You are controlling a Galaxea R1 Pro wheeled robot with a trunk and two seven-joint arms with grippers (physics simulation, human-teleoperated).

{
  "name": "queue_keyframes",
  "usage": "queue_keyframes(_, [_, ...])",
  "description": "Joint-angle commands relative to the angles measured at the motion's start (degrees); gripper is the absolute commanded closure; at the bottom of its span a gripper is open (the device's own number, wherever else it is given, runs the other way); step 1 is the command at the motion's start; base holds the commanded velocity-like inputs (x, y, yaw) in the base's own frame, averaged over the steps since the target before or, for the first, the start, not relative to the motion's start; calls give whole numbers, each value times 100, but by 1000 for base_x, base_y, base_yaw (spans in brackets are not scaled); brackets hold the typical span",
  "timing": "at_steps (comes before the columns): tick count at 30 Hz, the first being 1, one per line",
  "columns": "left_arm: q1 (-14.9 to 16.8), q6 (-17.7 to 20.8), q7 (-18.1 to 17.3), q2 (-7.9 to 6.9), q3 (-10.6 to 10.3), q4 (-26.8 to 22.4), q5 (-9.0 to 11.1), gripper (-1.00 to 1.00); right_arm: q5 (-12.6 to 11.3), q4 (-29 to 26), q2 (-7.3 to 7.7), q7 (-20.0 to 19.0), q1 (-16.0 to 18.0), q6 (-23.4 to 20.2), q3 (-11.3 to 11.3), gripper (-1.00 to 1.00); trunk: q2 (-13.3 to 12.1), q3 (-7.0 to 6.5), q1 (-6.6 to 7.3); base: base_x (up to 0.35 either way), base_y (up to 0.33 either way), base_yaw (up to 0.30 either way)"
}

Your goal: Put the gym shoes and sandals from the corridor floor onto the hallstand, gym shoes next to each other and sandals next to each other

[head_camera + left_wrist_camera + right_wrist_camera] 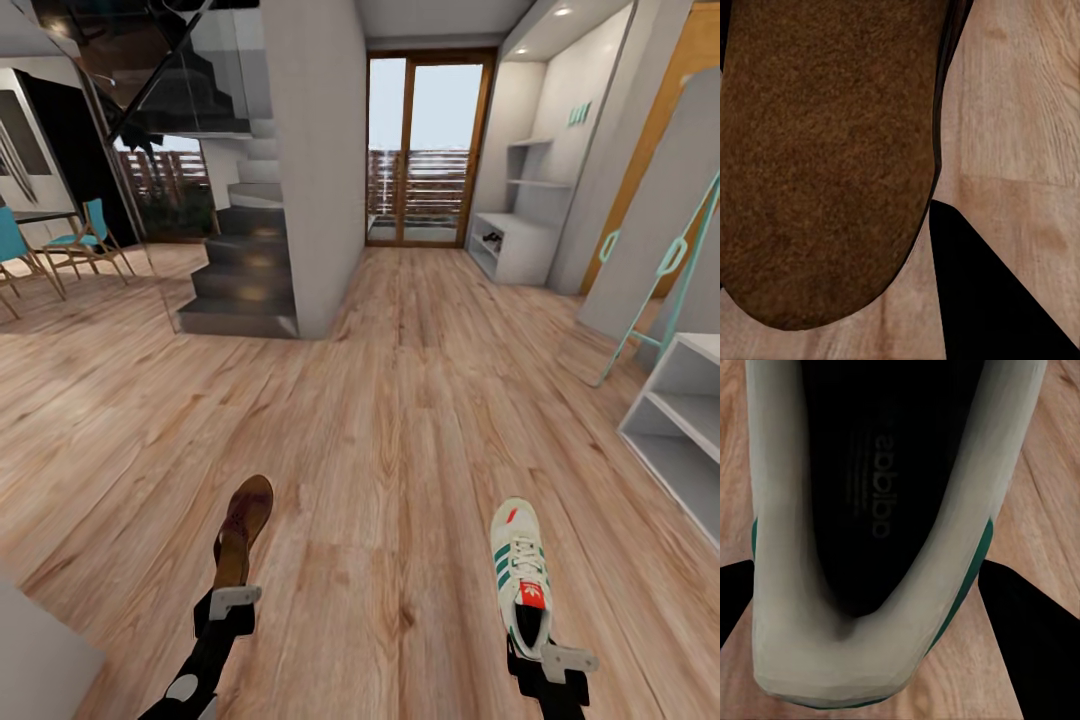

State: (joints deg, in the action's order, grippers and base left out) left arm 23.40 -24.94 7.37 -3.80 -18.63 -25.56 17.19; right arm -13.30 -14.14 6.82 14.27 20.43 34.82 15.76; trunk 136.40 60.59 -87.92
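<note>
Now each arm carries one piece of footwear: the left pincer is clamped on one sandal by its heel, the right pincer on one sneaker likewise, both long axes pointing forward over the floor. One rack stands far ahead to the right, well apart, something dark on its bench. Another grey shelf unit sits near on the right, closer to the right arm.

Brown sandal; white, green-striped gym shoe.
</note>
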Motion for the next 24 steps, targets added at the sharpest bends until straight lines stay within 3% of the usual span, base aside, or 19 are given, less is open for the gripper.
queue_keyframes(1, [2,-10,48,-6,-49,-2,3,100,-41,-1,3,32,4,15,50,100,2,5,-2,339,0,0])
queue_keyframes(14, [4,-10,53,-7,-48,-19,3,100,-41,-1,-11,32,5,12,58,100,2,5,-2,339,-4,0])
queue_keyframes(24, [-8,-3,50,-38,-44,-146,-5,100,-50,-10,-14,32,5,16,58,100,2,5,-2,334,-106,-22])
